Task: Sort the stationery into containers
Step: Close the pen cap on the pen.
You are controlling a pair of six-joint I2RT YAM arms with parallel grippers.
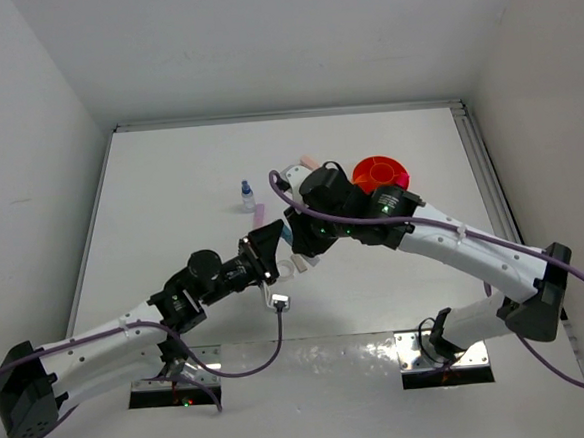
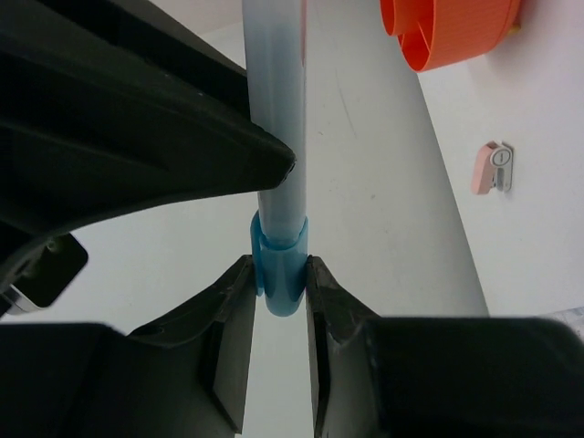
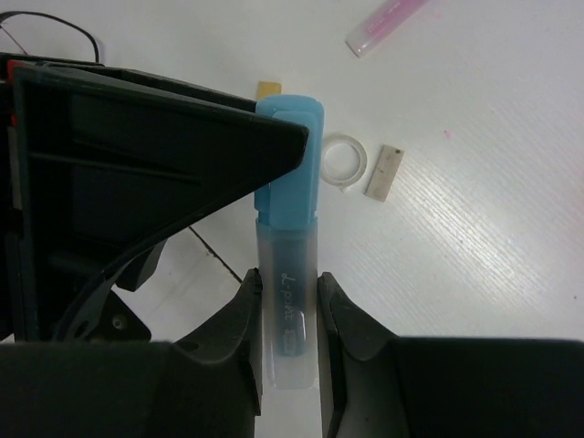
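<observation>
Passing the light blue tube (image 3: 287,315) arm to arm looks like the step here imo. It hangs in the air over the table (image 1: 168,167), btw the two wrists. It's not in the orange tub (image 1: 380,160) yet, which sits just beyond the right wrist in the top view.

Left gripper (image 2: 278,271) is clenched on the blue cap (image 3: 290,169) and right gripper (image 3: 287,281) is clenched on the tube's frosted body. So both have it at once, jaws nearly closed bc the thing is thin.

To do it well, only one side should let go, prob the right, though the tub is on the right arm's side. Left needs a firm squeeze first, w/ the tube centred in the pads.

One risk: left holds the cap only, so any pulling apart could pop the cap off instead of handing over. Open the right straight, no twist, then back it off.

Other stuff lies on the table below. There's a clear tape ring (image 3: 344,161) w/ a beige eraser block (image 3: 384,172) just beside it, a pale pink stick (image 3: 388,23) farther off, and a blue-capped small bottle (image 1: 247,194) well apart.
</observation>
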